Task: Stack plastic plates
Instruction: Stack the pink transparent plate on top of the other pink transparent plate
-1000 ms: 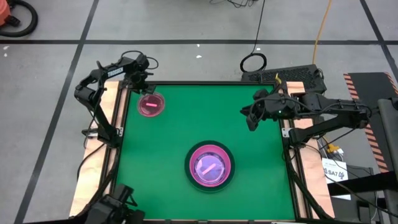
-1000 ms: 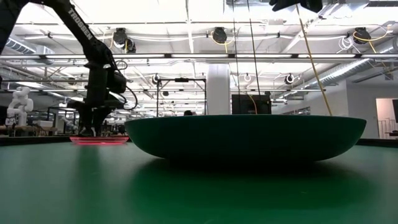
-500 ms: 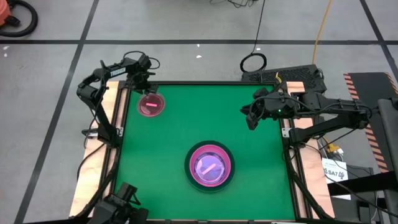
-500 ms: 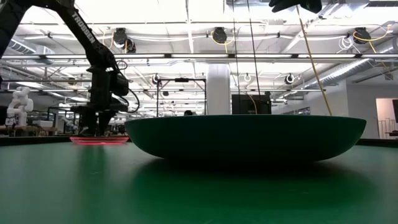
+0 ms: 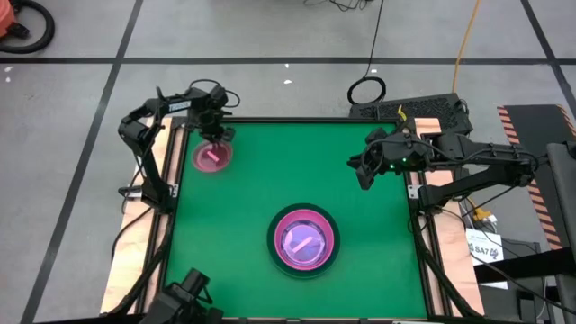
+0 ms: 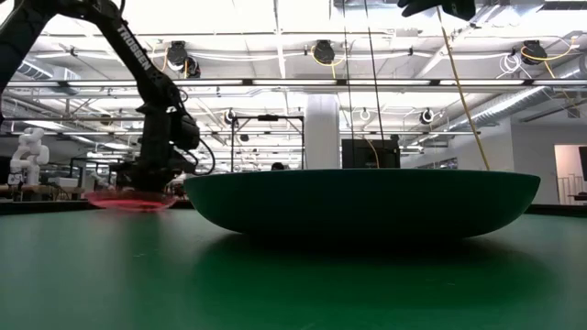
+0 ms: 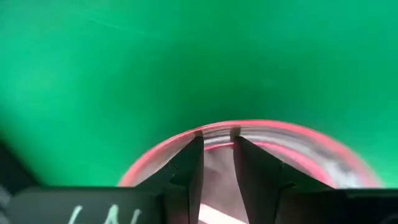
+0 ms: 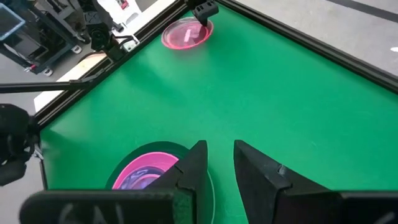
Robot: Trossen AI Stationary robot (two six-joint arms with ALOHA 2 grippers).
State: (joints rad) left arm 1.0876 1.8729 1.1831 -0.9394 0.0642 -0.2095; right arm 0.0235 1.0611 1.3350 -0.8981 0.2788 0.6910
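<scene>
Plates are sitting in two spots. On the left, near the far corner of the mat [image 5: 360, 207], our left gripper [image 5: 219, 135] is pinching the rim of the small pink plate [image 5: 212, 156], fingers [image 7: 189, 168] nearly shut across the thin edge. We are judging this plate light, stiff and slick, so the rim is the sensible hold, though it may tilt or slip there. At centre, the stack [image 5: 305, 241] is resting: dark green plate under pink ones. On the right, our right gripper [image 5: 363, 173] is hovering off the mat, fingers [image 8: 189, 171] slightly parted, holding nothing.
</scene>
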